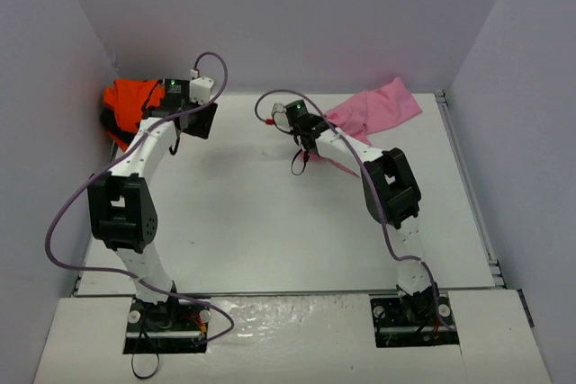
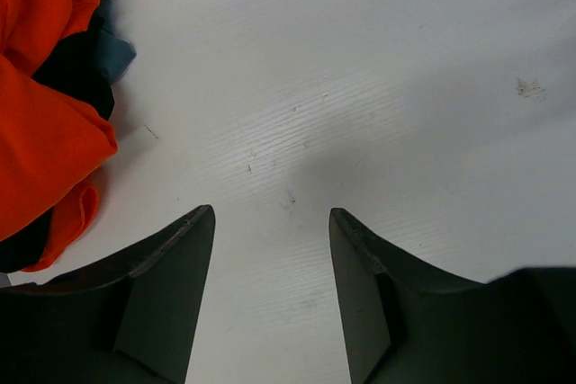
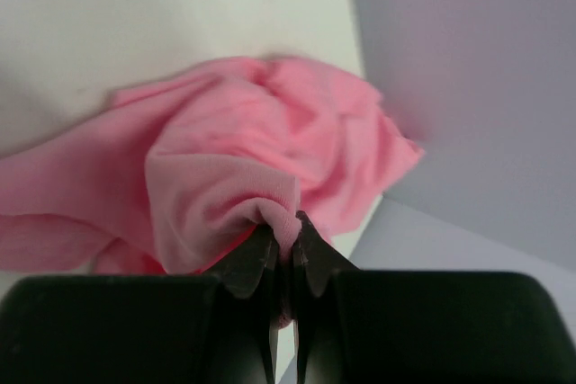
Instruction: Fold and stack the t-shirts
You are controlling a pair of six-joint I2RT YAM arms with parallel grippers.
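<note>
Your right pincer (image 3: pixel 283 227) is clamped tight on a fold of the pink t-shirt (image 3: pixel 270 150). The cloth bunches up just ahead of the jaws and spreads away from them in a crumpled mass, with the grey wall (image 3: pixel 468 87) beyond it. Seen from above, the shirt trails off behind and to the right of that pincer, lying loose on the bench (image 1: pixel 270 222).

Your left pincer (image 2: pixel 270 213) hangs with its jaws apart and nothing between them, only bare bench beneath. Just to its left the orange t-shirt (image 2: pixel 45 132) lies in a heap, near the jaws but not touching them. Dark cloth (image 2: pixel 76 69) shows among its folds, and I take that for the dark t-shirt, tangled in with it.

By my reckoning you are at the very start. No shirt lies flat, none is folded, and nothing is stacked. The grip on the pink one looks like the first step toward spreading it out. Left to do: flatten and fold it, separate the orange and dark ones, fold each, then pile all three.
</note>
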